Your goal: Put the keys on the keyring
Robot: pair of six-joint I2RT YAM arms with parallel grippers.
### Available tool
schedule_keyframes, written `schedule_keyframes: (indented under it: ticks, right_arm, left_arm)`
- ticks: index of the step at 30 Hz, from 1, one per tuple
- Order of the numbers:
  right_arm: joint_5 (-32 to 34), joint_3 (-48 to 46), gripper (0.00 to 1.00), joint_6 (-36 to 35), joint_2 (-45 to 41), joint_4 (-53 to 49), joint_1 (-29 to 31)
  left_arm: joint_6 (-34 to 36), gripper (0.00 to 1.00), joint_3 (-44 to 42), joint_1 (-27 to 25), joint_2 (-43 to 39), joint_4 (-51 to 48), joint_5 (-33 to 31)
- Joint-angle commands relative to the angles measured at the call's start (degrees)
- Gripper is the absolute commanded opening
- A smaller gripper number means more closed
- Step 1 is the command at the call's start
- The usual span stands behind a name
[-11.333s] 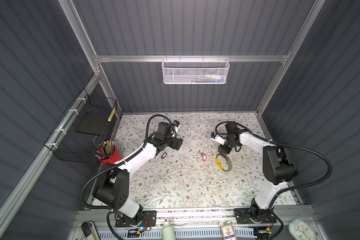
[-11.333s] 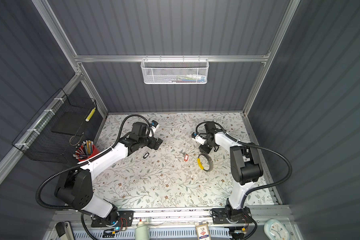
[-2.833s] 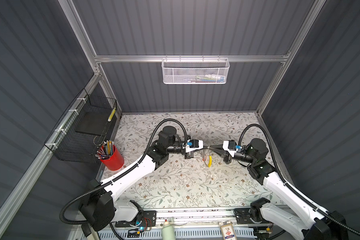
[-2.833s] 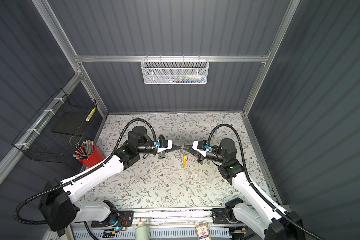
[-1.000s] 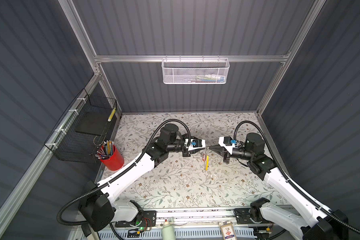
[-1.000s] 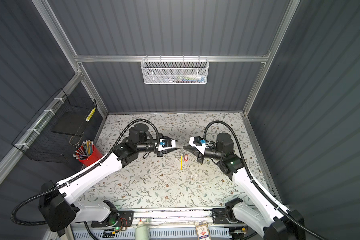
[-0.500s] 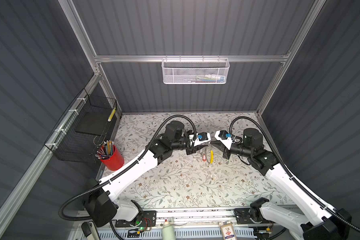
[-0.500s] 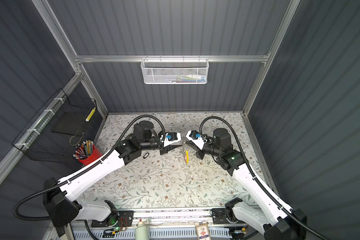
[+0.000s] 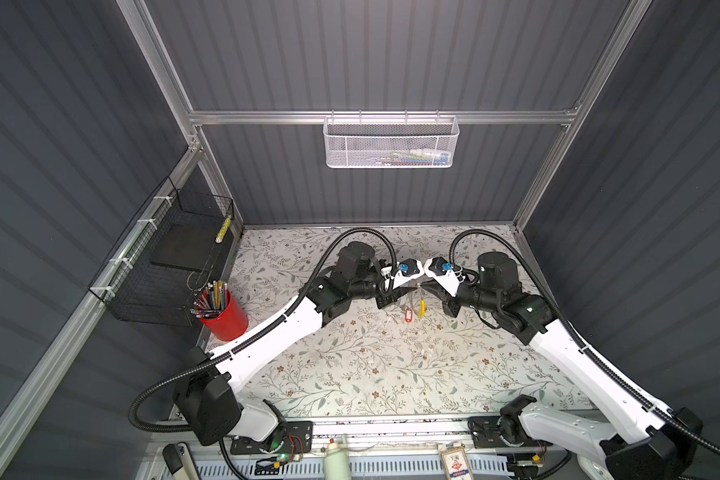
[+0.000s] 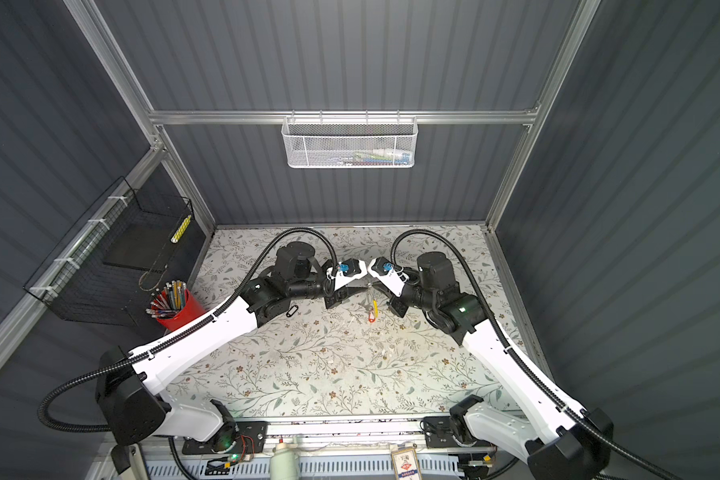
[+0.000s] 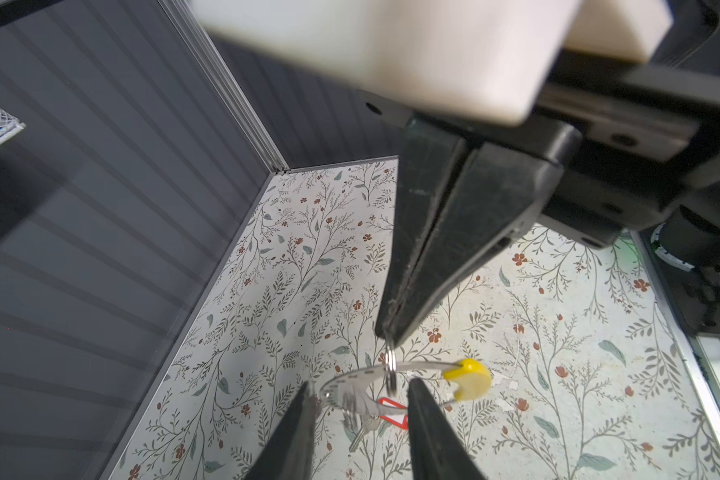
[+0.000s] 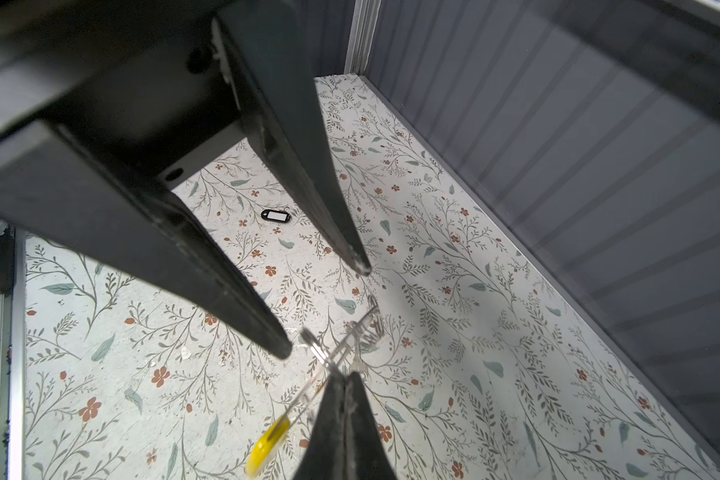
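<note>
Black-tagged key — unmoved on bench, 9 o'clock of keyring. Left end effector: half-spread, straddling it, gripping nothing. Keyring: lifted off bench. Red-tagged key: still on bench. Right end effector: clamped on small ring looped on keyring.

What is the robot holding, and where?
The right gripper pinches a small ring looped on the keyring; the left gripper, open, holds nothing.
</note>
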Motion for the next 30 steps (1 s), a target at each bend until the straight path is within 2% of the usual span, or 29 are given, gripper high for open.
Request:
schedule_keyframes:
  ticks: [1,11,19,24,25,27,30]
  right_arm:
    - [0.28,1.81,0.0,-0.3,0.18,-1.13,0.54]
    - [-1.1,2.8,0.0,1.43,0.14,-0.43,0.8]
    - [-1.76,2.56,0.0,2.0,0.25,-0.1,1.04]
    - [-1.37,2.17,0.0,2.42,-0.32,1.02,1.08]
    - [-1.45,1.99,0.0,2.72,-0.55,1.66,1.0]
    - [-0.75,0.87,0.15,4.09,-1.28,3.88,1.01]
    - [0.29,-1.48,0.31,4.17,-2.91,6.27,0.54]
  left_arm:
    - [-1.78,0.36,1.05,-0.44,0.76,1.9,0.28]
    - [-2.96,0.3,0.71,-0.46,1.77,3.12,2.58]
    - [-3.45,0.17,0.49,-0.46,1.71,4.62,4.35]
    - [-2.8,0.01,0.52,-0.45,2.03,3.68,7.02]
    - [-2.61,0.0,0.35,-0.46,2.19,3.4,7.69]
    - [-2.56,0.0,0.86,-0.41,2.53,2.53,8.52]
    - [-2.14,0.0,2.76,-0.35,3.26,0.4,9.04]
